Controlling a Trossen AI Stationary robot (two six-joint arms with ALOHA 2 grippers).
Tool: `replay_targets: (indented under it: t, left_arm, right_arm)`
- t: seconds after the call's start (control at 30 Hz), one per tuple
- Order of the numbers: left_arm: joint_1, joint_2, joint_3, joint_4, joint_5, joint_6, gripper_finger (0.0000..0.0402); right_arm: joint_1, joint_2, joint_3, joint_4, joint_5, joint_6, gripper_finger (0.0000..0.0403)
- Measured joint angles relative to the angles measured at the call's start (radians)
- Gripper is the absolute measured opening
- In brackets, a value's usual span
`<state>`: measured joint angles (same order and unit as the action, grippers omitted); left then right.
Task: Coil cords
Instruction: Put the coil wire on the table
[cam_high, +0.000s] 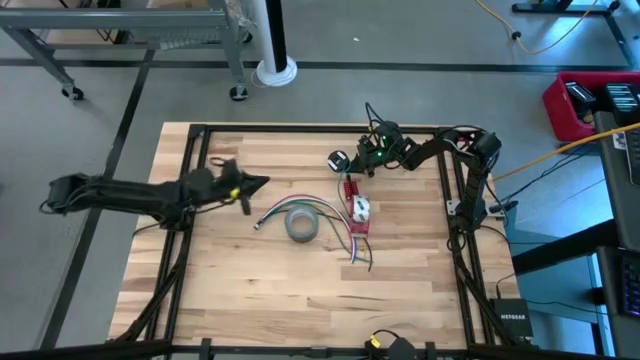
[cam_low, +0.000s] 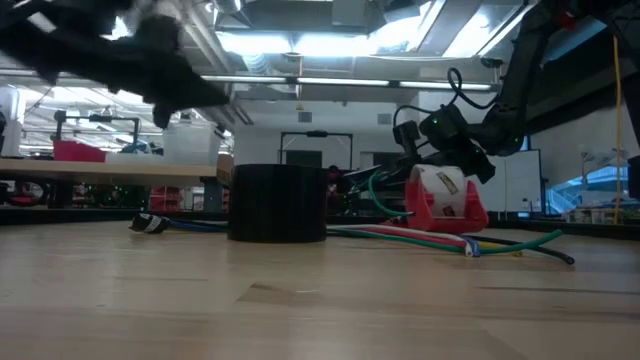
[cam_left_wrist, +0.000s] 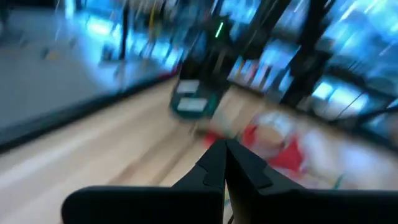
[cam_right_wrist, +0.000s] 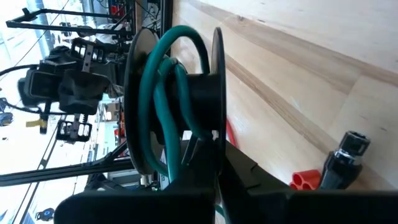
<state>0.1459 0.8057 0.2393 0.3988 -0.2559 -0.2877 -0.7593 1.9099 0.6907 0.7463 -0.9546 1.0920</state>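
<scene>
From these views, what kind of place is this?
Likely a robotics lab or workshop: concrete floor around a framed butcher-block table, metal rolling cart, benches with gear and bright ceiling lights in the low view.

Green cord on a black spool

The green cord (cam_right_wrist: 163, 93) loops around the spool (cam_right_wrist: 205, 93) (two flat discs), just beyond the right gripper (cam_right_wrist: 205, 163), above the wooden table (cam_right_wrist: 298, 81).

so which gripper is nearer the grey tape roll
Left. The left gripper hangs just off the tape roll toward the table's left; the right gripper is farther, at the back beyond the red holder.
</scene>
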Motion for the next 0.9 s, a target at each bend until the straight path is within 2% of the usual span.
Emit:
replay_targets:
  t: [0.1, 0.23, 0.47, 0.73, 0.9]
  left_arm:
    - [0.000, -0.084, -0.124, 0.180, 0.039, 0.031, 0.0000]
    - [0.000, -0.147, -0.217, 0.274, 0.099, 0.089, 0.0000]
    - [0.000, -0.166, -0.229, 0.243, 0.167, 0.145, 0.0000]
    - [0.000, -0.165, -0.229, 0.191, 0.161, 0.186, 0.0000]
    - [0.000, -0.163, -0.229, 0.175, 0.130, 0.185, 0.0000]
  right_arm:
    - [0.000, 0.000, 0.000, 0.000, 0.001, 0.001, 0.0003]
    - [0.000, 0.000, 0.000, 0.000, 0.002, 0.003, 0.0003]
    - [0.000, 0.000, 0.000, 0.000, 0.013, 0.007, 0.0003]
    - [0.033, -0.003, 0.000, -0.001, 0.101, 0.007, 0.0004]
    - [0.042, -0.004, 0.000, 0.000, 0.134, 0.008, 0.0029]
